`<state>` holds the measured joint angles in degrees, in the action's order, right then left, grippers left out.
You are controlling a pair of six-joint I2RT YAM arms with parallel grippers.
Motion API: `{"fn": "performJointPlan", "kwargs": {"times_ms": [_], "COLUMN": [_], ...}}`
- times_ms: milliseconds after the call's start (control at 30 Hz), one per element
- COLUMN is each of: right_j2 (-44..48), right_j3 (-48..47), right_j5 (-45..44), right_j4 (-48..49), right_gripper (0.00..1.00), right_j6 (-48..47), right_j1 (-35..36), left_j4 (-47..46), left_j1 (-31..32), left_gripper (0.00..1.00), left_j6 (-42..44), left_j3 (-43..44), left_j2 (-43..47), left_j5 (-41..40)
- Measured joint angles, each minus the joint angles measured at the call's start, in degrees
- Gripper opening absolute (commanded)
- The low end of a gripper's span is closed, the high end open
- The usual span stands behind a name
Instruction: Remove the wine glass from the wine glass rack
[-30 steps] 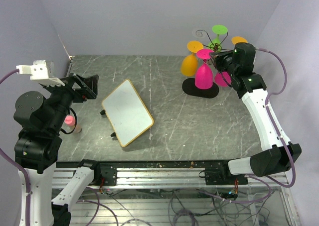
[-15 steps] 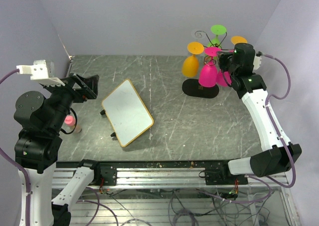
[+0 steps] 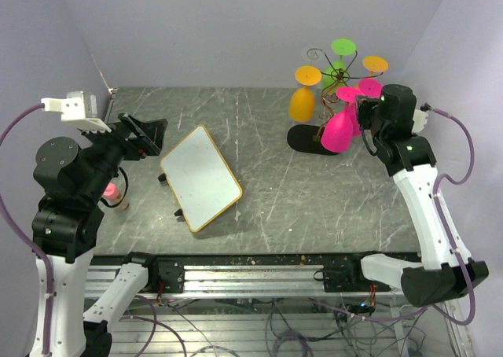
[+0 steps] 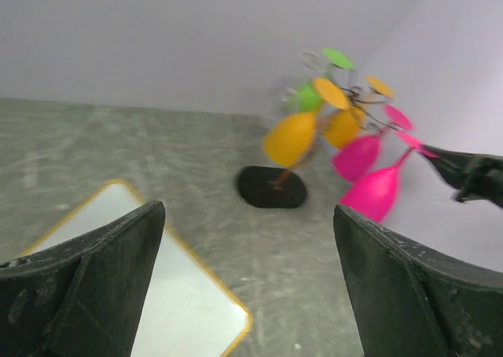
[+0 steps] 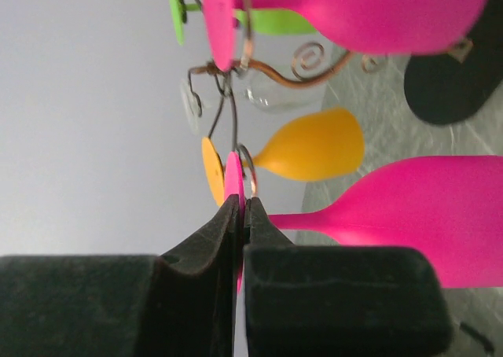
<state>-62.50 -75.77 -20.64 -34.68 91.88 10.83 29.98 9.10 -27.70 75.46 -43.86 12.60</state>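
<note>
The wine glass rack [image 3: 339, 74] stands at the back right on its black oval base [image 3: 308, 141]. It carries orange [image 3: 302, 104], green [image 3: 339, 58] and pink glasses. My right gripper [image 3: 368, 99] is shut on the round foot [image 5: 233, 176] of a pink wine glass [image 3: 341, 130], which tilts down and left over the base. In the right wrist view the gripper [image 5: 240, 204] pinches the foot right beside a curled wire arm [image 5: 247, 162]; I cannot tell whether they touch. A second pink glass [image 5: 393, 11] hangs above. My left gripper [image 3: 143, 134] is open and empty, far left.
A white board with a yellow rim [image 3: 200, 176] lies tilted at the table's middle left and also shows in the left wrist view [image 4: 134, 294]. A small pink object [image 3: 108, 189] sits by the left arm. The purple walls stand close behind and right of the rack.
My right gripper has moved right and toward the near edge with the pink glass, drawing its foot outward along the rack arm and tilting the bowl. The left arm shifted slightly.
</note>
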Motion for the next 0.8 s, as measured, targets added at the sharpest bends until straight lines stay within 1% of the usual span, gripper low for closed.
{"fn": "performJointPlan", "kwargs": {"times_ms": [67,167,200,267,300,333,400,467,500,567,700,767,800], "right_j2": [3.8,8.7,9.6,11.3,11.6,12.0,12.9,14.1,14.9,15.7,15.3,14.2,13.6], "right_j3": [3.1,7.5,8.5,10.9,11.5,12.2,13.4,14.5,14.9,15.0,14.9,14.7,14.5], "right_j5": [2.1,7.7,9.1,12.6,13.8,15.2,17.3,18.5,19.0,20.3,24.0,25.6,26.2], "right_j4": [-1.2,-1.5,-1.5,-1.1,-1.1,-1.1,-0.5,-0.1,0.0,0.5,2.3,2.8,3.0], "right_gripper": [0.00,0.00,0.00,0.00,0.00,0.00,0.00,0.00,0.00,0.00,0.00,0.00,0.00], "right_j6": [2.7,9.0,10.9,15.8,17.6,19.5,22.3,24.0,24.7,25.6,26.6,26.9,26.9], "right_j1": [0.0,0.0,0.0,0.0,0.0,0.0,0.0,0.0,0.0,0.0,0.0,0.0,0.0], "left_j4": [-5.9,-19.6,-26.1,-36.3,-39.3,-41.3,-42.0,-42.6,-44.3,-49.2,-60.5,-64.9,-65.7], "left_j1": [0.0,0.1,0.6,2.5,4.2,7.2,14.8,20.7,23.9,28.3,31.0,31.4,31.5], "left_gripper": [0.94,0.93,0.93,0.93,0.92,0.90,0.89,0.87,0.86,0.82,0.77,0.75,0.74], "left_j6": [-3.0,-10.6,-13.9,-19.0,-19.7,-19.5,-15.9,-11.2,-8.0,-1.5,10.6,17.7,19.5], "left_j3": [-3.3,-9.2,-11.7,-15.4,-16.7,-17.7,-18.2,-18.6,-19.9,-24.4,-33.3,-36.1,-36.3], "left_j2": [-0.9,-4.7,-6.6,-10.4,-12.1,-14.0,-17.0,-18.1,-18.0,-16.6,-16.0,-17.4,-18.1], "left_j5": [5.9,16.1,19.3,22.5,23.2,23.3,22.8,21.0,19.5,16.6,13.9,13.6,13.6]}}
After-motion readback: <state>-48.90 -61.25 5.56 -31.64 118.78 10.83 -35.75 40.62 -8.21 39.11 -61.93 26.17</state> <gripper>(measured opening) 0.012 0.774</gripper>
